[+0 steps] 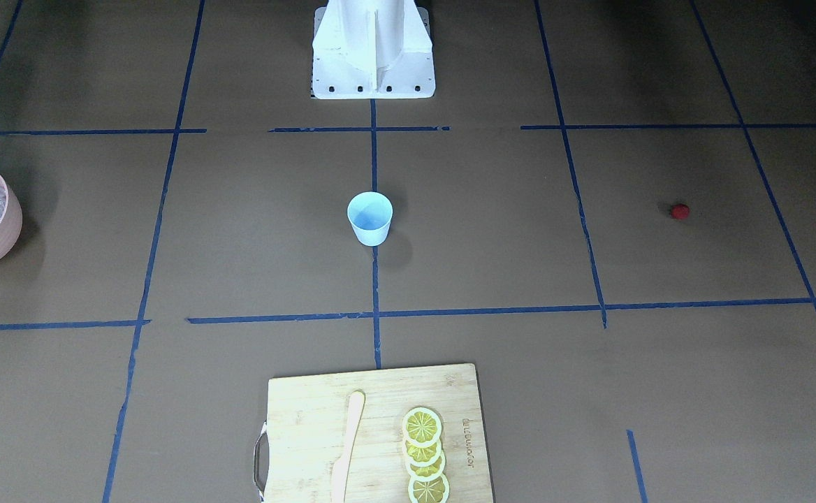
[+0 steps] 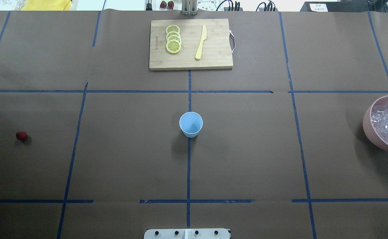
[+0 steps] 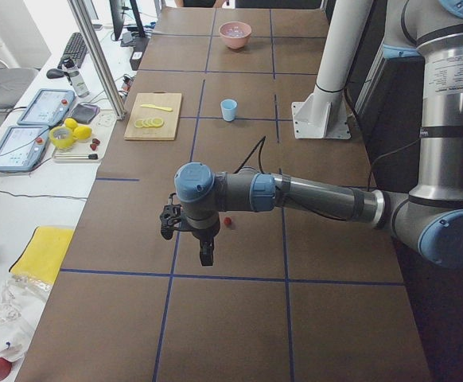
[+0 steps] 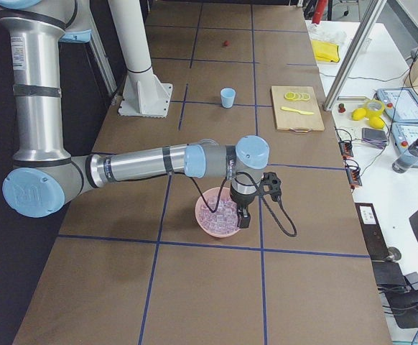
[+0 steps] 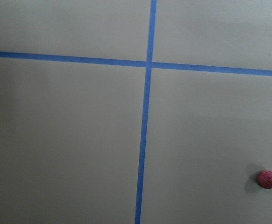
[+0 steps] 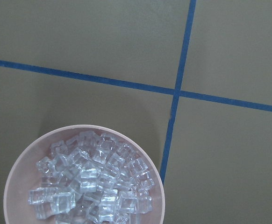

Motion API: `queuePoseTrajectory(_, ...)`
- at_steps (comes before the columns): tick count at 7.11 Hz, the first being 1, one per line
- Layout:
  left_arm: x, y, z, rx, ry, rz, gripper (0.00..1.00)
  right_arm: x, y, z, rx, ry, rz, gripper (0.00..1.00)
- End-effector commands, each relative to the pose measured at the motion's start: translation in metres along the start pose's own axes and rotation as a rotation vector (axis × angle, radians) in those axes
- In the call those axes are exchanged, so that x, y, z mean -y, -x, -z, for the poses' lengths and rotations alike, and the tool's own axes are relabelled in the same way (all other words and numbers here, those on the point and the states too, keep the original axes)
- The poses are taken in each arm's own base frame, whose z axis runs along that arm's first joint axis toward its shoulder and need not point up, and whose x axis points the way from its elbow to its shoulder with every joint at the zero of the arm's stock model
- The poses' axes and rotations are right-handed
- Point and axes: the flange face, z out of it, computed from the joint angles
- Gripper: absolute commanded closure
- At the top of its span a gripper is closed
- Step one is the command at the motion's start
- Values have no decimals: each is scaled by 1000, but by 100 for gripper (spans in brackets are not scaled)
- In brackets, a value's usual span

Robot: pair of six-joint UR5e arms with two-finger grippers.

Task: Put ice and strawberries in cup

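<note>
The left end effector (image 3: 206, 256) is seen only in the exterior left view, pointed down above the bench (image 2: 247, 159); whether its fingers are apart or together cannot be told. The strawberry (image 3: 227, 221) lies on the bench near this end effector, off to one side of it and untouched; in the left wrist view it is found at the lower right corner (image 5: 267, 179), well away from the crossing of blue tape lines (image 5: 147, 64).

The right end effector (image 4: 243, 218) is seen only in the exterior right view, hanging over the near edge of the pink bowl (image 4: 210, 226); its state likewise cannot be told. The ice (image 6: 89, 182) is heaped in that bowl, below and to one side of this end effector.

The cup (image 2: 191, 124) stands upright at the middle of the bench on a tape line, well apart from both end effectors.

Beyond the cup, on the side away from the robot, a cutting board (image 2: 214, 56) is laid; on it a row of overlapping lemon slices (image 2: 173, 39) and a pale knife (image 2: 200, 43) are set. A brand mark is burned into the board beside the slices; its letters are too small to be read.
</note>
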Motion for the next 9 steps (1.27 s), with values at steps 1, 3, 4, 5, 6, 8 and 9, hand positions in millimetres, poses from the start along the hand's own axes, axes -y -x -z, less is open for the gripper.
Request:
queuePoseTrajectory(1, -7, -1, 0, -2, 5, -18, 0, 0, 0, 0, 6, -1, 0, 0)
queuePoseTrajectory(3, -10, 8, -7, 17, 18, -5, 0, -1, 1, 0, 10, -9, 8, 0)
queuePoseTrajectory(4, -10, 3, -2, 14, 9, -15, 0, 0, 1, -1, 10, -9, 10, 0)
queuePoseTrajectory(5, -10, 3, -3, 5, 5, -21, 0, 0, 1, -1, 10, -9, 10, 0)
queuePoseTrajectory(6, -12, -2, 1, 3, -4, -25, 0, 0, 3, -1, 19, -11, 15, 0)
queuePoseTrajectory(8, -12, -6, 5, 2, -12, -42, 0, 1, 9, -5, 30, -2, 26, 0)
queuePoseTrajectory(9, -11, -6, 5, 2, -14, -45, 0, 5, 20, -12, 37, -6, 63, 0)
